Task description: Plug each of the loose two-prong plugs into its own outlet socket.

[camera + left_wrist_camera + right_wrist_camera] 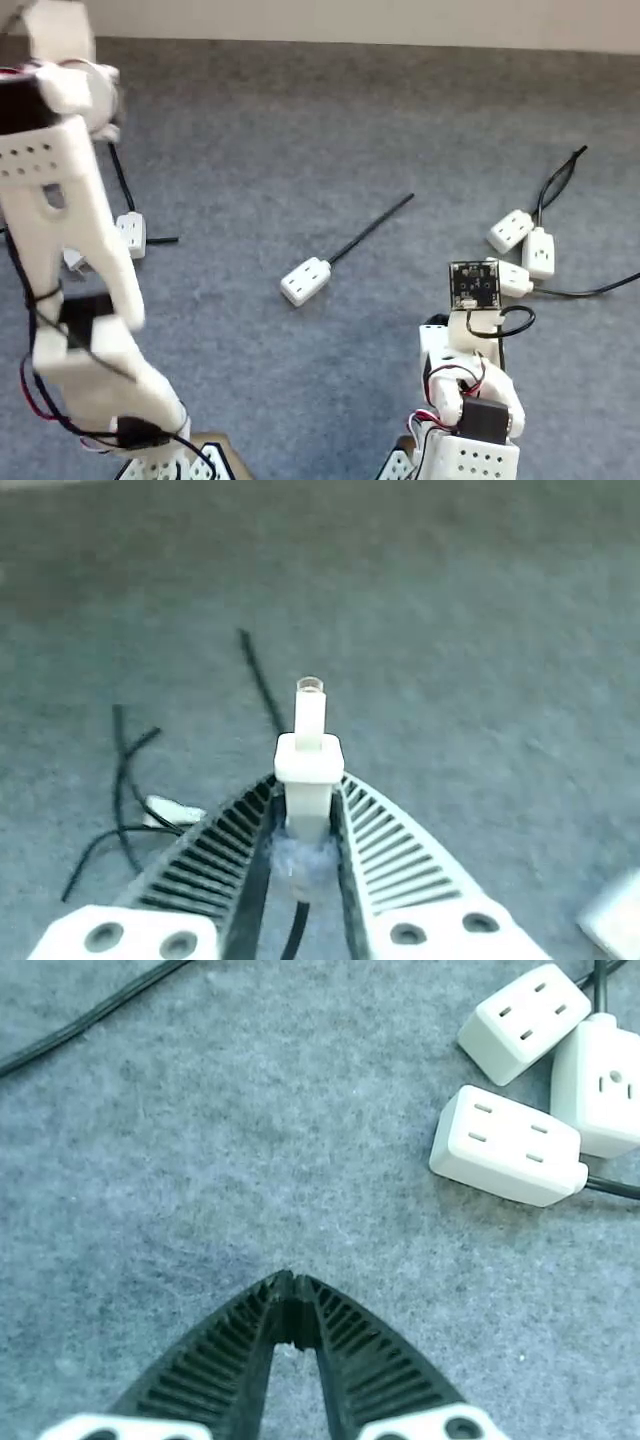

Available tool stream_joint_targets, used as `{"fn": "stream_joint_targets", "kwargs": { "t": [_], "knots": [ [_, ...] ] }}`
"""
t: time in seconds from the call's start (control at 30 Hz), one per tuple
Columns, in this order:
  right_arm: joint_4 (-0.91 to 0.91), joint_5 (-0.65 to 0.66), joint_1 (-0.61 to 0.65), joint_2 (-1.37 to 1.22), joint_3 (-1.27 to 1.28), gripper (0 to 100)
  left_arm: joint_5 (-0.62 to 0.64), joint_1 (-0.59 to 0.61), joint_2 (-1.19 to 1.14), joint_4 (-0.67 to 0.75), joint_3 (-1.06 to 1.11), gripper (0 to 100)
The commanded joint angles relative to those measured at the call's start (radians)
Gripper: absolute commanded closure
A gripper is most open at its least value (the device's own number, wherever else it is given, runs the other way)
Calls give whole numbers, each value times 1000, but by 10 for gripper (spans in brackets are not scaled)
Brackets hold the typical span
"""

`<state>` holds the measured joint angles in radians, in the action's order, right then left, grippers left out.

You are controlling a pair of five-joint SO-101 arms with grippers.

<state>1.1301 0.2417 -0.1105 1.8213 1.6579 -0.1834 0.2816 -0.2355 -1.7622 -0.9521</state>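
My left gripper (308, 780) is shut on a white two-prong plug (308, 762). Its prongs (310, 705) point away from the wrist, high above the grey carpet, and its black cord runs back between the fingers. My right gripper (293, 1290) is shut with nothing in it, low over the carpet. A little beyond it lie three white outlet sockets (507, 1145), (525, 1020), (605, 1085), seen from above as a cluster (520, 252) at the right. Another socket (305, 280) with a black cord lies mid-carpet. One more socket (130, 235) lies beside the left arm (70, 250).
Black cords (555, 180) trail from the right cluster toward the far right edge. In the left wrist view, loose black cords (125, 780) and a small white piece (170, 812) lie on the carpet. The right arm's base (470, 420) stands at the near edge.
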Motion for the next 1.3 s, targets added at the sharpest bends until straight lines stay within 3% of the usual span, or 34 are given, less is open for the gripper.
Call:
{"fn": "stream_joint_targets", "kwargs": {
  "t": [0.0, 0.3, 0.63, 0.77, 0.97, 1.27],
  "knots": [
    [-1, -2, -7, 10, 145, 985, 3, -165, 291, 83, 475, 994],
    [-1, -2, -7, 10, 145, 985, 218, -311, 691, 741, 1268, 994],
    [-1, -2, -7, 12, 145, 989, 226, -522, 1116, 1283, 1883, 994],
    [-22, -2, -7, 12, 145, 990, 226, -555, 1242, 1445, 2032, 994],
    [-205, -2, -8, 12, 97, 991, 221, -679, 1417, 1671, 2242, 994],
    [-249, -8, 58, 12, -277, 991, 222, -720, 1603, 1910, 2497, 994]
  ]
}}
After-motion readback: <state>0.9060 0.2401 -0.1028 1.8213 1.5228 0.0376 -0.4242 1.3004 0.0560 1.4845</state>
